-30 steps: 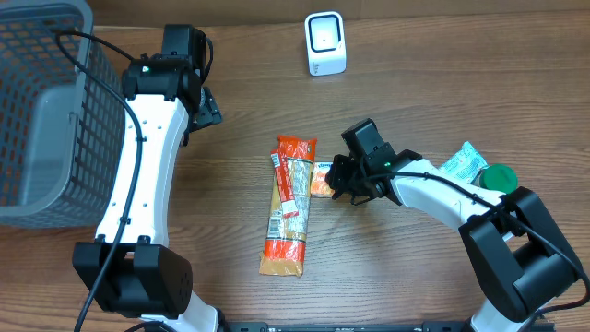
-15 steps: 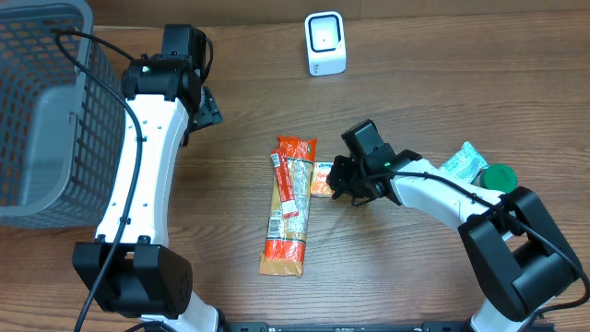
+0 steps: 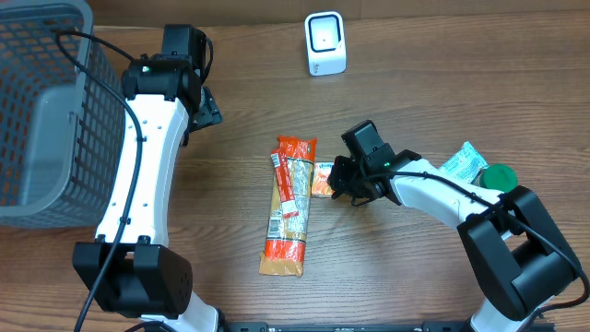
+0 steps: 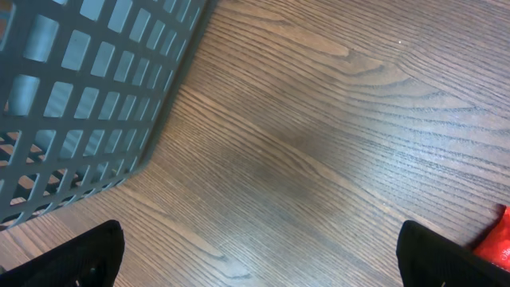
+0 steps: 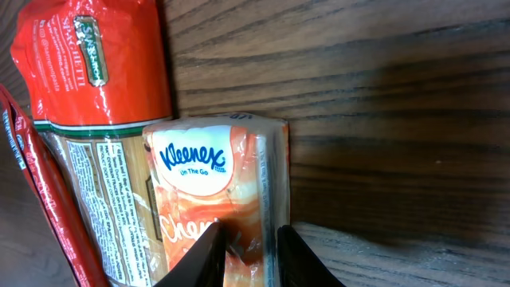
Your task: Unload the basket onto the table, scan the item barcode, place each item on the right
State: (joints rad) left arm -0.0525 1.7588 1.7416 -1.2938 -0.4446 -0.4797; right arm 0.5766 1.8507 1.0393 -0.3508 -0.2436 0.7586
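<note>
Scene unchanged: right fingers (image 5: pixel 300 258) closing on tissue pack (image 5: pixel 213 171); left fingers (image 4: pixel 78 260) spread wide.

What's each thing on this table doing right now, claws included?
left claw, wide open over bare wood.
right claw, closing on the tissue pack.
tissue pack, lying flat against the pasta packet.
pasta packet, lying flat, not held.
scanner, standing upright.
basket, upright, untouched.
</note>
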